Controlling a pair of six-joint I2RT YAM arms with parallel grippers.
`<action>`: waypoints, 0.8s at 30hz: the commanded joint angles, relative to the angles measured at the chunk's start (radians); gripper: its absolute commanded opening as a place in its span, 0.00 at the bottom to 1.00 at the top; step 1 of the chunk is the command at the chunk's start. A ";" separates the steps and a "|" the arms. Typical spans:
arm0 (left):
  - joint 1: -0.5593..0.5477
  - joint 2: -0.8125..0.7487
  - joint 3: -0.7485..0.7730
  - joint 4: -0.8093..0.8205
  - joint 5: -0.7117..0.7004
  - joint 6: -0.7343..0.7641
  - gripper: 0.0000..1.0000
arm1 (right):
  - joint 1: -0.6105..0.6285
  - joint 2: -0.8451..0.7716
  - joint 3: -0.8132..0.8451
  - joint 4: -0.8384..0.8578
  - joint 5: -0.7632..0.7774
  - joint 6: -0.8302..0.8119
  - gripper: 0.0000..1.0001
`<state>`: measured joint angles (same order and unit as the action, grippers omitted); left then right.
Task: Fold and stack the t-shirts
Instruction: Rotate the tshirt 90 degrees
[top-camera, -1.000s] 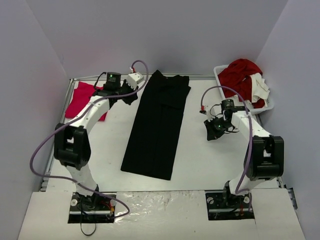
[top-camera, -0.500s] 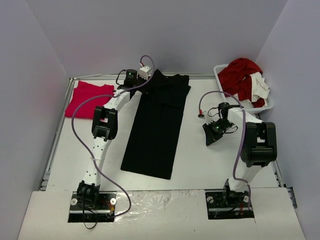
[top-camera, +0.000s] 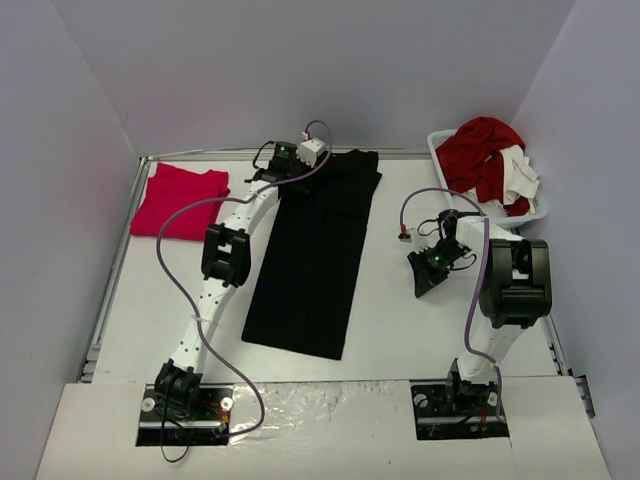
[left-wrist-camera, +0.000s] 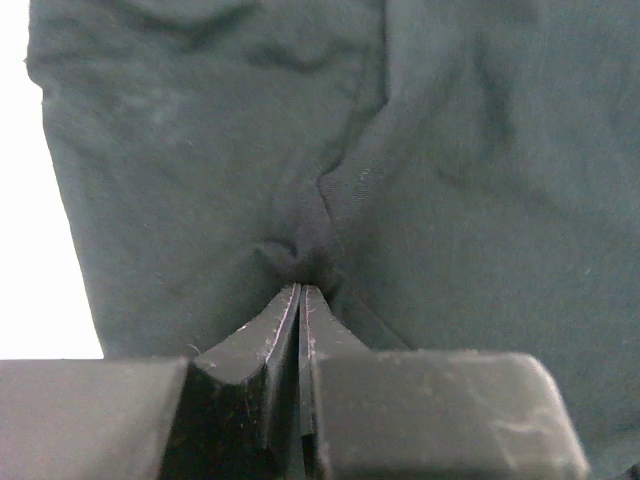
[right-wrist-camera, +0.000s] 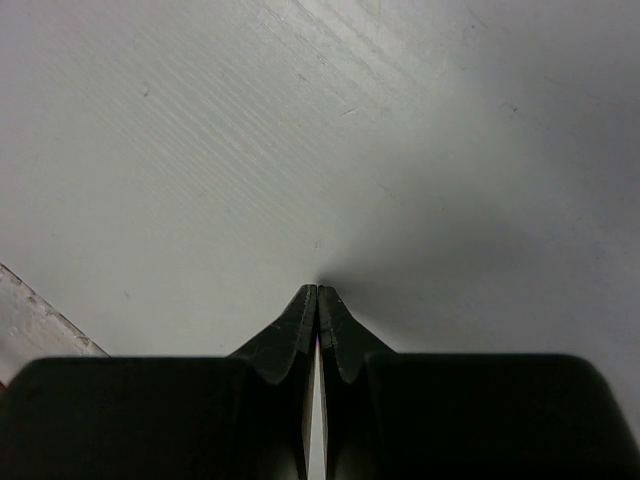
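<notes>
The black t-shirt (top-camera: 315, 260) lies folded into a long narrow strip down the middle of the table. My left gripper (top-camera: 298, 163) is at its far left corner. In the left wrist view the gripper (left-wrist-camera: 301, 288) is shut on a small pinch of the black t-shirt (left-wrist-camera: 230, 150), which puckers at the tips. The pink-red t-shirt (top-camera: 180, 198) lies folded flat at the far left. My right gripper (top-camera: 426, 282) is to the right of the black shirt, over bare table. In the right wrist view it (right-wrist-camera: 317, 290) is shut and empty, tips at the white surface.
A white basket (top-camera: 442, 160) at the far right holds red and white clothes (top-camera: 490, 150). Grey walls close in the back and sides. The table's metal edge (top-camera: 112, 270) runs down the left.
My left arm has swung right, from over the pink-red shirt to the black shirt's far left corner. The pink-red shirt is now uncovered. My right gripper shifted only slightly.
</notes>
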<state>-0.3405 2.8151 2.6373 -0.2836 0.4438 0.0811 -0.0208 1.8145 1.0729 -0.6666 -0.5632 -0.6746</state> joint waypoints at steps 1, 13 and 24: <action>-0.011 -0.005 0.096 -0.143 -0.088 0.104 0.02 | 0.001 0.023 0.032 -0.059 0.011 -0.005 0.00; 0.035 0.030 0.128 -0.151 -0.290 0.178 0.02 | 0.009 0.046 0.032 -0.059 0.022 0.001 0.00; 0.063 0.033 0.130 -0.098 -0.313 0.158 0.02 | 0.005 0.066 0.033 -0.059 0.031 0.004 0.00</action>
<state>-0.2901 2.8540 2.7476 -0.3973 0.1753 0.2344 -0.0181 1.8503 1.0985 -0.6857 -0.5640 -0.6685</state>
